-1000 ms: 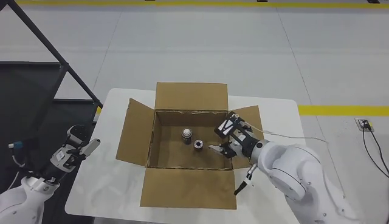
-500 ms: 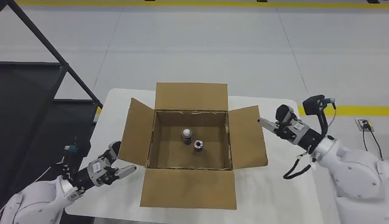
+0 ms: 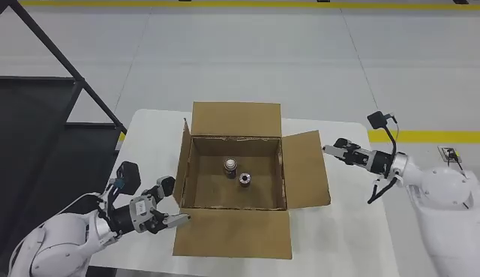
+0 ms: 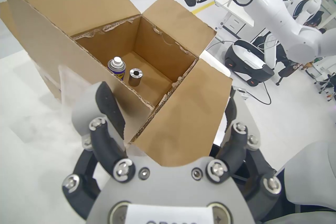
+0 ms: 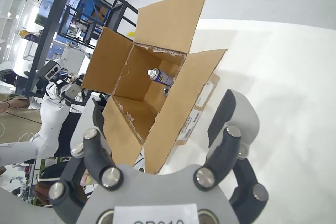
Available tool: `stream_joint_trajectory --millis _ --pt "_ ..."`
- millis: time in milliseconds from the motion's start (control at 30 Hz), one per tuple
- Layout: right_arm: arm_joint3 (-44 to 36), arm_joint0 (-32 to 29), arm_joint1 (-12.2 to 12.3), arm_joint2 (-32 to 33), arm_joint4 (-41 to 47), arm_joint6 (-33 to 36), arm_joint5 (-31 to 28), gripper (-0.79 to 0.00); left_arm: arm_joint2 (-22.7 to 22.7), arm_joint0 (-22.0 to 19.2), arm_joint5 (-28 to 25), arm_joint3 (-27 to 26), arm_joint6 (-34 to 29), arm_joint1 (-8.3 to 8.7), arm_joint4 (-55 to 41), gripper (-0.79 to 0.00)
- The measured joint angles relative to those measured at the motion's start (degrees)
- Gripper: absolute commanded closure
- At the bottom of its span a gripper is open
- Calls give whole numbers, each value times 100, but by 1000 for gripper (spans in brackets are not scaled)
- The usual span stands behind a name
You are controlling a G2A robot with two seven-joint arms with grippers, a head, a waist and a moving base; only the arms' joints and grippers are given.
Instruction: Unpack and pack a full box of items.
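Cardboard box (image 3: 232, 232) is sitting open on the bench (image 3: 352, 224). Can (image 3: 231, 166) and metal cylinder (image 3: 244, 179) are standing upright inside, just beside each other. Left hand (image 3: 174, 202) is hovering at the box's near-left corner with fingers spread, next to the upright left flap; can't tell if it's touching. Right hand (image 3: 337, 148) is hanging spread past the right flap, clear of the box.
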Motion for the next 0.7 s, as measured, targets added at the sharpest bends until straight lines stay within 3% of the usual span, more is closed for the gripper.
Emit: stream_joint_trajectory --millis 433,700 --pt "966 832 32 -834 908 1357 -245 -785 964 -754 405 18 -390 21 454 -785" --pt "705 1037 70 -1619 1942 1253 -347 -785 1529 -1224 677 272 -578 10 661 -785"
